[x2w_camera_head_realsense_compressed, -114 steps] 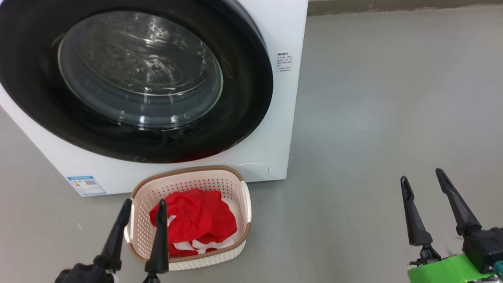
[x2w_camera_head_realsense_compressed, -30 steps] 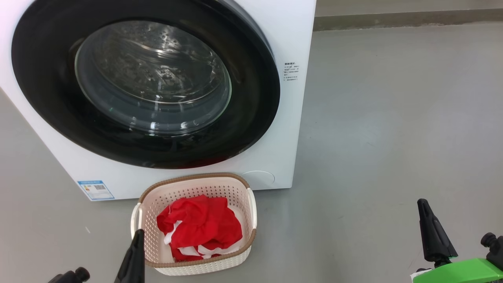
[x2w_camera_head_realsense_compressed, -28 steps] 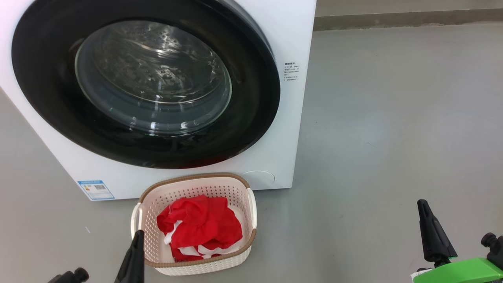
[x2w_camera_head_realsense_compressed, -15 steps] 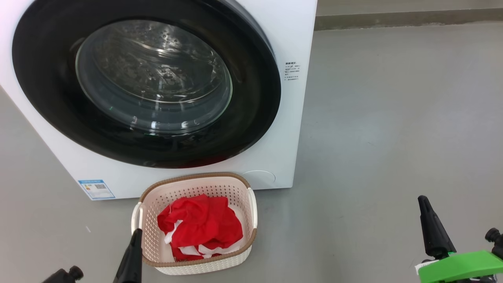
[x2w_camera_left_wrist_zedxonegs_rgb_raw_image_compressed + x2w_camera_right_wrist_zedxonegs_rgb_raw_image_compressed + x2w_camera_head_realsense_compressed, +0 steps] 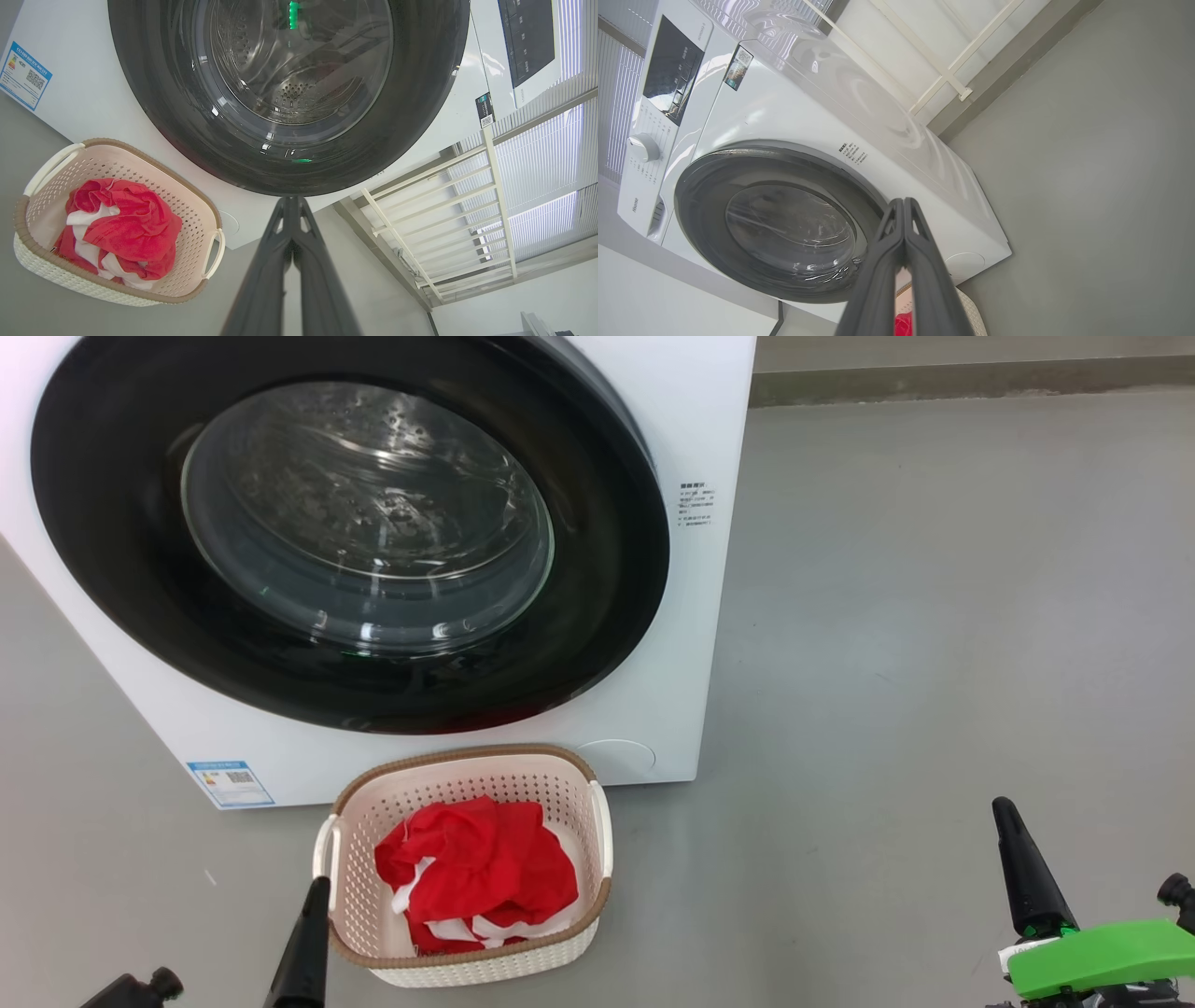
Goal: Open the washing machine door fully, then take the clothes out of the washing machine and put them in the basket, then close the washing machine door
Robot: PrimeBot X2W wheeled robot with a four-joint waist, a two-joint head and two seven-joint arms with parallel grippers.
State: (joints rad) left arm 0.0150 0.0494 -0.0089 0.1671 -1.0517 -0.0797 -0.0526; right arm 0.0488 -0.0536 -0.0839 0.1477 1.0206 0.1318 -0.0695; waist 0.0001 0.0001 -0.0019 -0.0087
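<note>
The washing machine (image 5: 719,429) stands white and boxy, and its washing machine door (image 5: 607,569) lies shut against the front, black rim around clear glass. On the floor just in front sits the basket (image 5: 467,756), holding the red clothes (image 5: 476,868) with white trim. My left gripper (image 5: 318,882) is shut and empty by the basket's near left corner. Far right over bare floor, my right gripper (image 5: 1003,805) is shut and empty too. The left wrist view shows the left gripper (image 5: 290,200) pressed together below the door (image 5: 420,93), with the basket (image 5: 205,205) and clothes (image 5: 126,224) at left. In the right wrist view, the right gripper (image 5: 903,201) points at the door (image 5: 705,186).
Grey floor (image 5: 934,616) stretches to the right of the machine, up to a dark skirting (image 5: 934,378) at the back. A blue label (image 5: 230,783) sits low on the machine's front. White railing (image 5: 444,200) and blinds stand beside the machine. The control panel (image 5: 672,70) is at its top.
Nearly four seconds ago both grippers stood open and higher in the head view; now both are shut and low. Over the last second only slight drift, with the camera shifting a little.
</note>
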